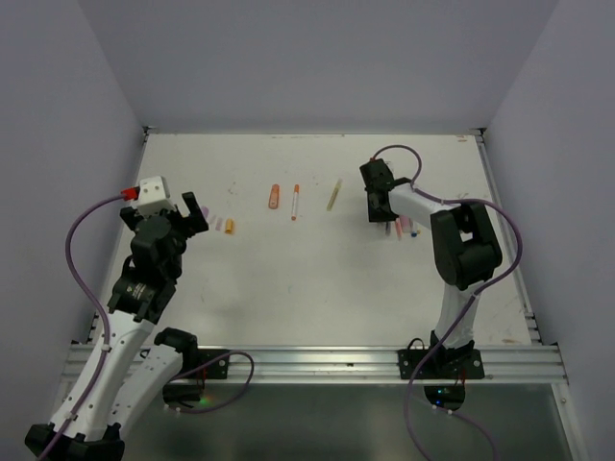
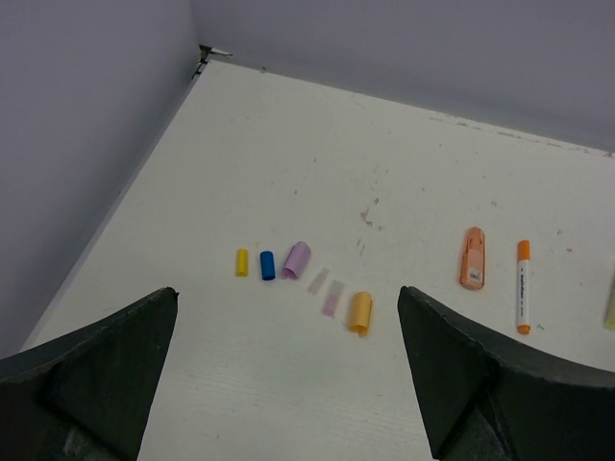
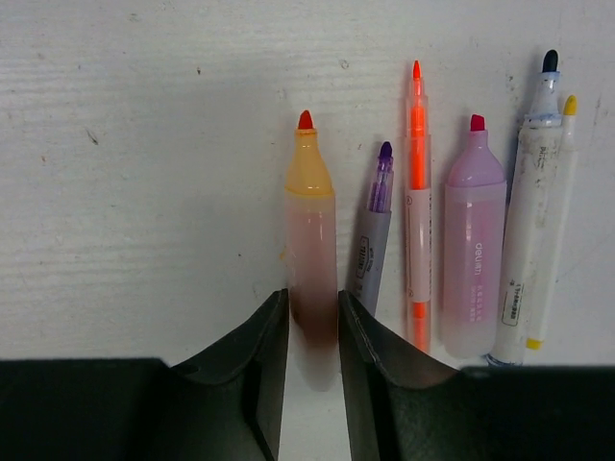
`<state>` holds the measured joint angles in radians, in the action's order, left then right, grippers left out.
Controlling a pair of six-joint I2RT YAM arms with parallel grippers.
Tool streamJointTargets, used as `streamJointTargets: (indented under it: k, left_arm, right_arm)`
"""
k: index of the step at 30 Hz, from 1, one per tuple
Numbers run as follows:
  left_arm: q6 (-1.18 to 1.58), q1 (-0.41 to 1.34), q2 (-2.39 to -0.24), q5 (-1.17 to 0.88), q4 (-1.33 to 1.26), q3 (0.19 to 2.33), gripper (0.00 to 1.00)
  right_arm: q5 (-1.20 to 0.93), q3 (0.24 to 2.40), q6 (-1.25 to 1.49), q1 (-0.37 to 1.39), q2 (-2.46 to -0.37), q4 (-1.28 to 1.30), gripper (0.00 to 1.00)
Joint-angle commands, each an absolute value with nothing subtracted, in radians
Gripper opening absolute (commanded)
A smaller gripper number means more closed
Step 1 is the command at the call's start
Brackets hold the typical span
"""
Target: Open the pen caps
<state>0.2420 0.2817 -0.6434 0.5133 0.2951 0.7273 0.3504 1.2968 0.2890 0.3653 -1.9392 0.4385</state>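
Observation:
Several loose pen caps lie in a row in the left wrist view: yellow, blue, lilac, two pale pink ones and orange. My left gripper is open and empty, hovering just short of them; it also shows in the top view. My right gripper is partly open around the body of an uncapped orange-collared highlighter lying on the table. Beside that pen lie other uncapped pens: grey, slim orange, lilac and two white markers.
A capped orange highlighter, a slim white-and-orange marker and a yellowish pen lie mid-table. The table's raised rim and the grey walls close in the left side and the back.

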Motion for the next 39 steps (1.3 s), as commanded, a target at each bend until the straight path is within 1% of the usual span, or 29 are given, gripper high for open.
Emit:
streamJointTargets:
  k: [1,3,4,7,8,9,10,13,14,18,22,27,32,34,35,39]
  left_arm:
    - [0.229,0.278,-0.638,0.531,0.227,0.727,1.00]
    - [0.229,0.278,-0.641,0.526,0.226,0.726,1.00]
    - [0.229,0.278,-0.643,0.523,0.227,0.726,1.00]
    - [0.229,0.278,-0.649,0.518,0.229,0.727,1.00]
    - [0.230,0.278,-0.649,0.518,0.229,0.726,1.00]
    - [0.230,0.278,-0.649,0.517,0.229,0.726,1.00]
    - [0.230,0.278,-0.650,0.517,0.229,0.726,1.00]
    - [0.230,0.278,-0.652,0.517,0.227,0.727,1.00]
    - [0.230,0.278,-0.655,0.518,0.229,0.726,1.00]
    - [0.233,0.278,-0.661,0.517,0.230,0.727,1.00]
    - [0.233,0.278,-0.661,0.518,0.229,0.724,1.00]
    - [0.233,0.278,-0.664,0.522,0.229,0.719,1.00]
    - [0.235,0.278,-0.666,0.515,0.226,0.716,1.00]
    - [0.235,0.278,-0.663,0.515,0.226,0.716,1.00]
    - [0.235,0.278,-0.664,0.517,0.225,0.716,1.00]
    - [0.235,0.278,-0.661,0.515,0.224,0.715,1.00]
  right_arm:
    - [0.385,1.328,0.281,0.362,-1.936,0.466,0.31]
    - [0.382,1.324,0.285,0.362,-1.924,0.471,0.32]
    - [0.377,1.324,0.287,0.362,-1.918,0.471,0.38]
    - [0.373,1.315,0.291,0.364,-1.875,0.469,0.42]
    - [0.368,1.313,0.296,0.364,-1.861,0.463,0.48]
    - [0.362,1.307,0.299,0.365,-1.826,0.459,0.51]
    - [0.356,1.305,0.301,0.367,-1.810,0.451,0.57]
    - [0.333,1.307,0.307,0.368,-1.753,0.440,0.68]
    - [0.327,1.312,0.316,0.370,-1.744,0.437,0.73]
    - [0.282,1.315,0.348,0.391,-1.707,0.387,0.80]
    - [0.265,1.357,0.391,0.426,-1.755,0.347,0.82]
    - [0.342,1.462,0.426,0.497,-1.859,0.350,0.80]
    - [0.411,1.548,0.477,0.532,-1.959,0.350,0.70]
    - [0.411,1.566,0.498,0.531,-2.003,0.344,0.66]
    - [0.410,1.575,0.503,0.532,-2.016,0.342,0.63]
    - [0.397,1.634,0.512,0.540,-2.081,0.342,0.58]
